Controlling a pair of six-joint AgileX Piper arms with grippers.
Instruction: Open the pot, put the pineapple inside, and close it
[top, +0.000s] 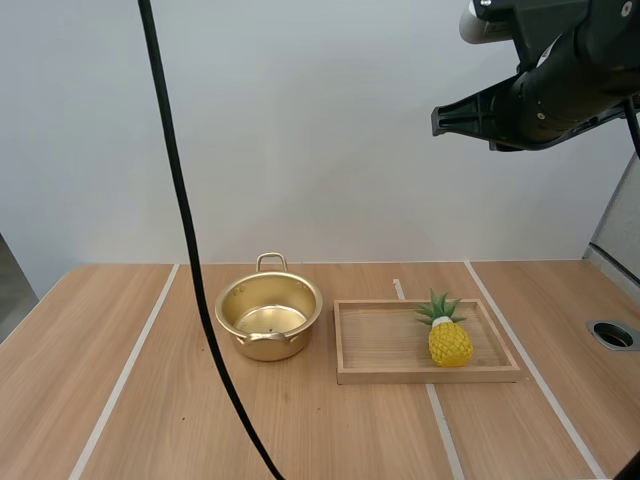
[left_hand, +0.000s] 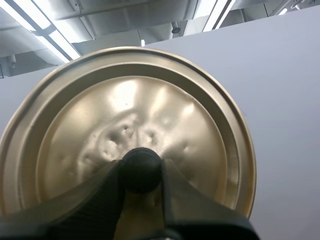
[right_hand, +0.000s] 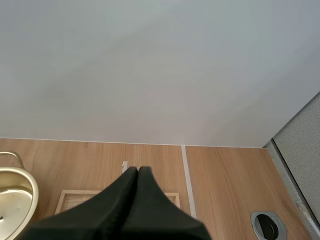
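A gold pot (top: 268, 316) stands uncovered on the table, left of a wooden tray (top: 380, 373). A yellow pineapple (top: 449, 338) with green leaves lies in the tray's right part. My left gripper (left_hand: 141, 172) is shut on the black knob (left_hand: 141, 169) of the gold lid (left_hand: 125, 135), holding it up in the air. My right gripper (top: 440, 120) hangs high above the tray, shut with nothing in it; its fingers (right_hand: 135, 177) lie together as one dark wedge over the tray (right_hand: 67, 200), with the pot (right_hand: 15, 200) off to one side.
White tape lines run across the wooden table. A round metal hole (top: 612, 334) sits in the table at the far right, near a grey panel.
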